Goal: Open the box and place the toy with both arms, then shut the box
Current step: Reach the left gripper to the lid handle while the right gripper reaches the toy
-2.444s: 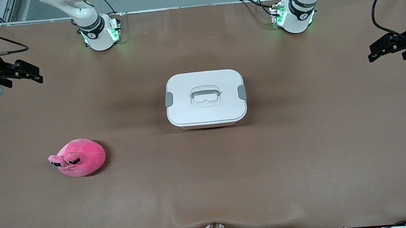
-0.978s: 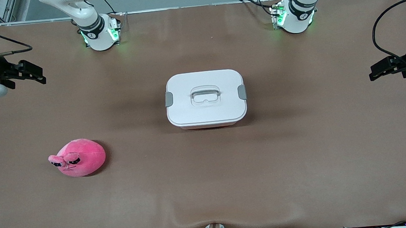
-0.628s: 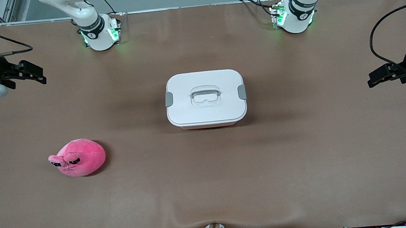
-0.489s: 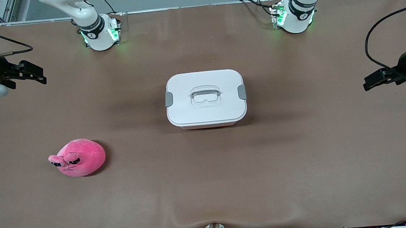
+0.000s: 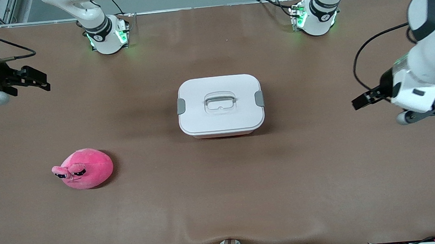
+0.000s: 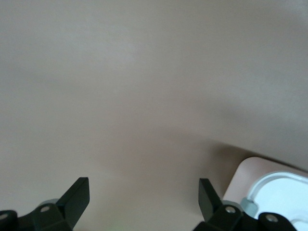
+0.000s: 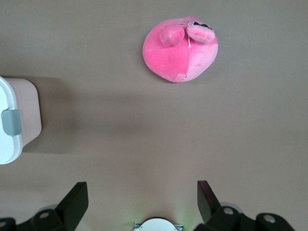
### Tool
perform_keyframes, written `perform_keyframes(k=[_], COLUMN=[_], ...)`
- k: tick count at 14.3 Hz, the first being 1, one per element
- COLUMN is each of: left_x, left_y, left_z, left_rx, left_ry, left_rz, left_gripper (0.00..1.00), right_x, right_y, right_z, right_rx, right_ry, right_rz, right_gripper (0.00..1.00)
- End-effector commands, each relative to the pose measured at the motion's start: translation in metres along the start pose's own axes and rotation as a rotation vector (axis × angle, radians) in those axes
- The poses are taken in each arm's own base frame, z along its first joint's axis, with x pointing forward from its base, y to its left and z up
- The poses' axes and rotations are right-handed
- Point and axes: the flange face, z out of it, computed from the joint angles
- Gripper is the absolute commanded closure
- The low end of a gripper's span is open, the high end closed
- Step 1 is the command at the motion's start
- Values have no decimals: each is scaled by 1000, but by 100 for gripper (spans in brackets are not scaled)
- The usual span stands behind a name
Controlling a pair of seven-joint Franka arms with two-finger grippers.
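Front view shows the box [image 5: 220, 105] sitting in the middle of the desk [image 5: 223, 199], its white lid [image 5: 221, 118] down and both grey clips [image 5: 181, 106] apparently flat against the ends. The toy [image 5: 85, 173] lies on the bare desk at about eight o'clock from the box, well apart from it and nearer the front camera, toward the right arm's end.

Left claw [image 5: 361, 100] hangs over open desk at roughly three o'clock from the box; the left wrist view shows its fingers [image 6: 77, 197] spread wide with nothing between them and a corner of the box just ahead. Right claw [image 5: 37, 80] waits over the desk edge at about ten o'clock from the box, fingers [image 7: 73, 201] likewise spread and empty, with the toy and one clip in its wrist view.

By the look of things, nothing of the task is done yet: the clips must be released, the lid lifted, the toy carried in, and the lid closed again.
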Motion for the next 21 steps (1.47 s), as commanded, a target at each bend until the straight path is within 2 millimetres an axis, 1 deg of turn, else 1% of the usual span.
perform_keyframes(k=[1, 3, 4, 6, 8, 10, 11, 13, 14, 15, 17, 18, 19, 20, 21], left_x=[3, 0, -4, -14, -25, -38, -43, -59, -65, -70, -90, -97, -102, -100, -106], left_y=[20, 38, 50, 69, 83, 104, 116, 141, 150, 158, 181, 191, 196, 200, 208], left_z=[10, 21, 28, 34, 36, 44, 49, 58, 62, 67, 76, 79, 80, 85, 88], left_rx=[-63, -75, -69, -60, -53, -40, -42, -36, -35, -29, -16, -20, -27, -34, -40], left_ry=[-39, -57, -58, -66, -70, -76, -72, -68, -67, -67, -68, -60, -55, -52, -46], left_rz=[-82, -133, -146, -196, -267, -311, -342, -388, -423, -445, -435, -452, -489, -536, -566], left_gripper=[0, 0, 0, 0, 0, 0, 0, 0, 0, 0, 0, 0, 0, 0, 0], right_x=[5, 14, 17, 26, 43, 61, 69, 83, 86, 86, 90, 91, 92, 98, 103], right_y=[4, 7, 10, 20, 22, 24, 21, 14, 15, 18, 24, 26, 29, 29, 29], right_z=[8, 20, 30, 50, 69, 90, 100, 110, 115, 116, 120, 120, 121, 126, 130], right_rx=[-17, -17, -16, -15, -14, -13, -14, -15, -17, -16, -21, -23, -26, -26, -29], right_ry=[10, 34, 42, 59, 67, 67, 65, 96, 93, 93, 90, 99, 107, 110, 117], right_rz=[12, 17, 22, 39, 39, 37, 26, 8, -4, -30, -111, -142, -167, -194, -232], right_gripper=[0, 0, 0, 0, 0, 0, 0, 0, 0, 0, 0, 0, 0, 0, 0])
